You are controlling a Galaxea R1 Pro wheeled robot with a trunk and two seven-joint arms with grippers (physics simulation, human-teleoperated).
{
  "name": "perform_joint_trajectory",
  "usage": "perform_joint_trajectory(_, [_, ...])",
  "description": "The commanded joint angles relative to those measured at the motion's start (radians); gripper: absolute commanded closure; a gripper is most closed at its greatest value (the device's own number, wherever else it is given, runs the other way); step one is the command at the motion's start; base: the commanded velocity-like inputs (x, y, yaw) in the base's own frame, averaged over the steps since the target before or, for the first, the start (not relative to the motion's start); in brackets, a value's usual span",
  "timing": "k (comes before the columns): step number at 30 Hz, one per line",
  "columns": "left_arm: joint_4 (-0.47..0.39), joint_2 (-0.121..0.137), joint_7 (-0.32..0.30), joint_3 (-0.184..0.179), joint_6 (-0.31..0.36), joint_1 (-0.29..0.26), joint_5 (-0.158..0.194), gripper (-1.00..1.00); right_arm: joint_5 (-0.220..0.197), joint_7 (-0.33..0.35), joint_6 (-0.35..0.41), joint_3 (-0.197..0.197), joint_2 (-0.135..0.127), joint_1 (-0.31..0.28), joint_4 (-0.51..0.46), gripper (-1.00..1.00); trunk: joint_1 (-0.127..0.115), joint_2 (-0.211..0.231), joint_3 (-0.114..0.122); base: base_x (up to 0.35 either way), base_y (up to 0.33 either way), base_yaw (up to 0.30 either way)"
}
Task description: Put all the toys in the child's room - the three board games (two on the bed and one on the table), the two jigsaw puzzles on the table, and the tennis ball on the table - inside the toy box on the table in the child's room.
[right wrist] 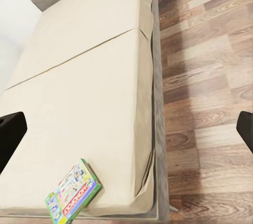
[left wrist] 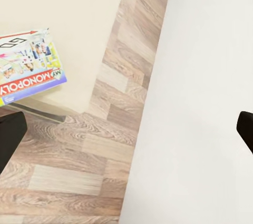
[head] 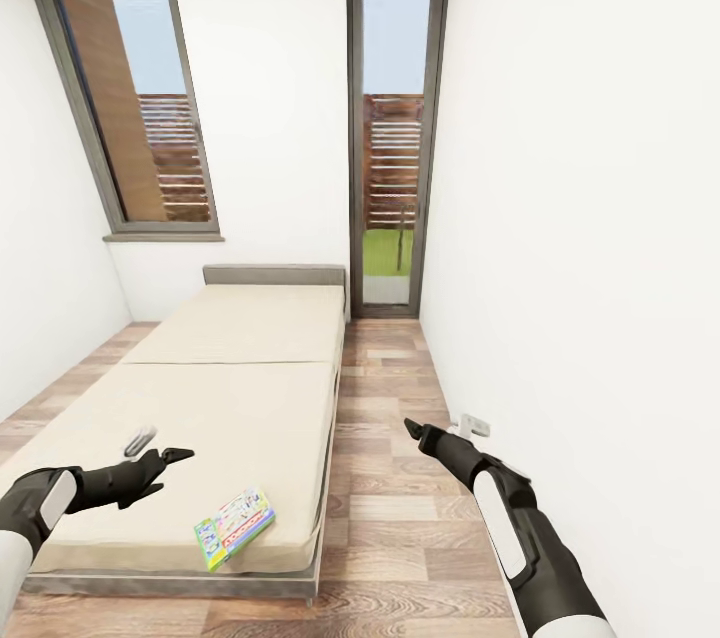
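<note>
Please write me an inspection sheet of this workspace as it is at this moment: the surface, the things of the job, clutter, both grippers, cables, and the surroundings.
Surface: beige bed, bare mattress, short grey headboard at the far end.
Job's things: one board game lettered MONOPOLY, lying flat near the bed's near corner, beside the floor-side edge.
Clutter: nothing seen.
Grippers: left gripper open, over the mattress, apart from the game; right gripper over the wood floor, fingers apart in its wrist view, empty.
Cables: nothing seen.
Surroundings: white walls, two tall grey-framed windows, wooden fence outside.
</note>
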Motion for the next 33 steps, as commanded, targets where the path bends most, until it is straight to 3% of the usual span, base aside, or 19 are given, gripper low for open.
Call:
perform_joint_trajectory(1, [0.0, 0.0, 0.0, 0.004, 0.007, -0.001, 0.004, -1.0, -0.002, 0.004, 0.007, -0.004, 0.001, -0.001, -0.001, -1.0, 0.004, -0.009, -0.005, 0.0, 0.0, 0.0])
perform_joint_trajectory(19, [-0.001, 0.01, -0.003, 0.004, 0.006, -0.001, 0.004, -1.0, -0.002, 0.001, 0.008, -0.005, 0.001, -0.001, -0.001, -1.0, 0.073, -0.135, -0.062, 0.0, 0.0, 0.0])
perform_joint_trajectory(33, [0.0, 0.038, -0.006, 0.005, 0.02, -0.001, 0.007, -1.0, -0.002, 0.003, 0.009, -0.005, -0.001, -0.001, -0.001, -1.0, 0.127, -0.233, -0.105, 0.0, 0.0, 0.0])
